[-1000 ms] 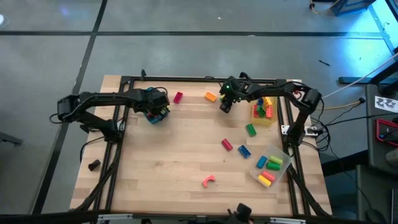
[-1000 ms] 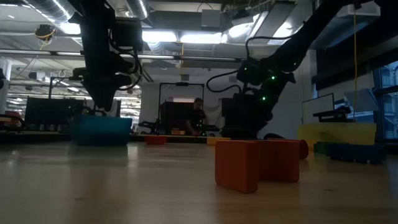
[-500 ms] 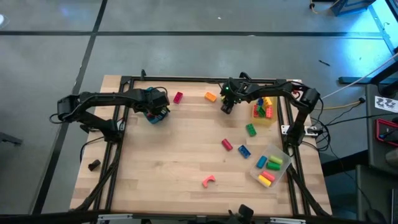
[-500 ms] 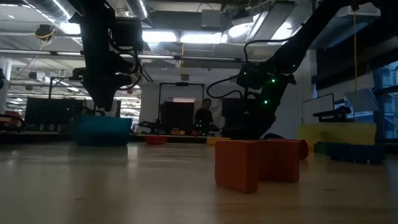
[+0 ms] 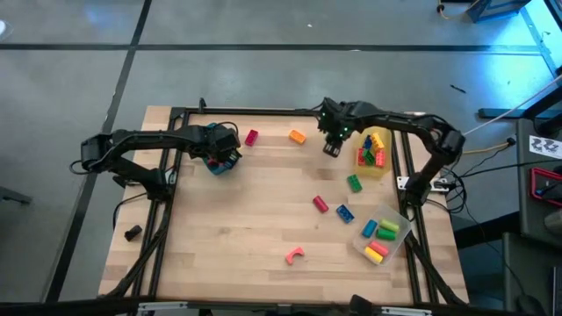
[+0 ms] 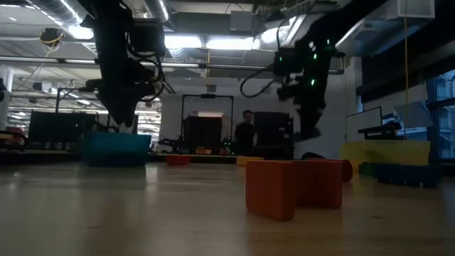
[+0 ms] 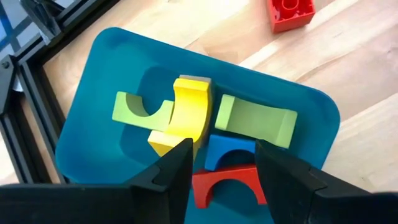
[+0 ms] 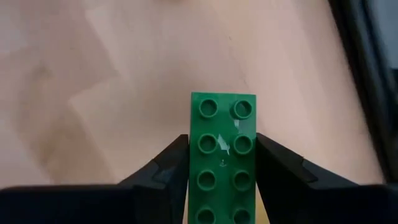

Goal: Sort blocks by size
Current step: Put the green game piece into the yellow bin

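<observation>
Two arms are at work: the right tool [image 8: 221, 186] grips a long green brick [image 8: 222, 155] between its fingers, lifted above the table [image 5: 263, 219] near the yellow tray [image 5: 372, 151]; the left tool [image 7: 221, 168] hangs with fingers apart and empty over the teal tray [image 7: 93, 93] of arches. Other blocks lie scattered across the table. The grip looks narrow along the brick's sides, so it could twist or slip during transport, I judge. Pale wood planks; beyond, a dim workshop with a person standing.
</observation>
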Available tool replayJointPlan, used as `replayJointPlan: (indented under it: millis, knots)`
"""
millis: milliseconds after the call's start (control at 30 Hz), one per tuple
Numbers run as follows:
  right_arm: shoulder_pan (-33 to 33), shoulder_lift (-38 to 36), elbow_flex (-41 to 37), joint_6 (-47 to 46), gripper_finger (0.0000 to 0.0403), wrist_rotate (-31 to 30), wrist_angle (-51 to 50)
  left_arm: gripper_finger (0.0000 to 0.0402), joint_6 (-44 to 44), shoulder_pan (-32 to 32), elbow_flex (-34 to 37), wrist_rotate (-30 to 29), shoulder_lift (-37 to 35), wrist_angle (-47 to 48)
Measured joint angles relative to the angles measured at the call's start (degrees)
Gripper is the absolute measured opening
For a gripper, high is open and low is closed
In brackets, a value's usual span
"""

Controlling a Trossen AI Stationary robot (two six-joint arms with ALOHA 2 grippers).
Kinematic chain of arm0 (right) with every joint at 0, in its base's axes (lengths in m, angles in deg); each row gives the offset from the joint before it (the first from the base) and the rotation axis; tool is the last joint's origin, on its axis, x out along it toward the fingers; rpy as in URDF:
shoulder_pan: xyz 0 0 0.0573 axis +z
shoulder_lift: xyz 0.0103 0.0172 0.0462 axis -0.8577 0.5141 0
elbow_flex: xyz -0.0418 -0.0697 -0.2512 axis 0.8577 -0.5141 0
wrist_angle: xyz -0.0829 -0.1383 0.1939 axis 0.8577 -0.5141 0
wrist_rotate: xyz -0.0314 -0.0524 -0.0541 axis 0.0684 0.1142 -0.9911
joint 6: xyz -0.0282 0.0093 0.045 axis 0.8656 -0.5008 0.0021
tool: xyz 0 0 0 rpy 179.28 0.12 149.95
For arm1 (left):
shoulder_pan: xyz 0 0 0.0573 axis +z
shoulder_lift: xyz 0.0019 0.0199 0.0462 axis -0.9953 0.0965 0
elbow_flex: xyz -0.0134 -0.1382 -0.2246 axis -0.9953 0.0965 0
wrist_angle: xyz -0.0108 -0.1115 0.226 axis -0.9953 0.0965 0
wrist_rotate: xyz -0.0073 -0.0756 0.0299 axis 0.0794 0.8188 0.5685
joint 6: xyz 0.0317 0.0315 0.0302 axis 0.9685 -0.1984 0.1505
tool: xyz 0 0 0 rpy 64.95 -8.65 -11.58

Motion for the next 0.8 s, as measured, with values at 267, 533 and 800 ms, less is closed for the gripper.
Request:
replayJointPlan:
  millis: [267, 533, 800]
  knots:
    - [0.01, -5.49, 3.31, 0.01, 0.0147, 0.00, -17.97, 0.0157, 0.37, -1.11, 0.00, 0.68, -0.02, 0.07]
    - [-0.01, -8.10, 3.31, -0.22, 0.0152, -6.44, -27.73, 0.0156, 0.18, -3.74, 0.00, 0.66, -0.02, -0.66]
    - [-1.68, -8.10, 0.09, -0.27, 0.0162, -13.78, -31.19, 0.0156, 0.40, -8.06, 0.00, 0.66, -0.02, -5.25]
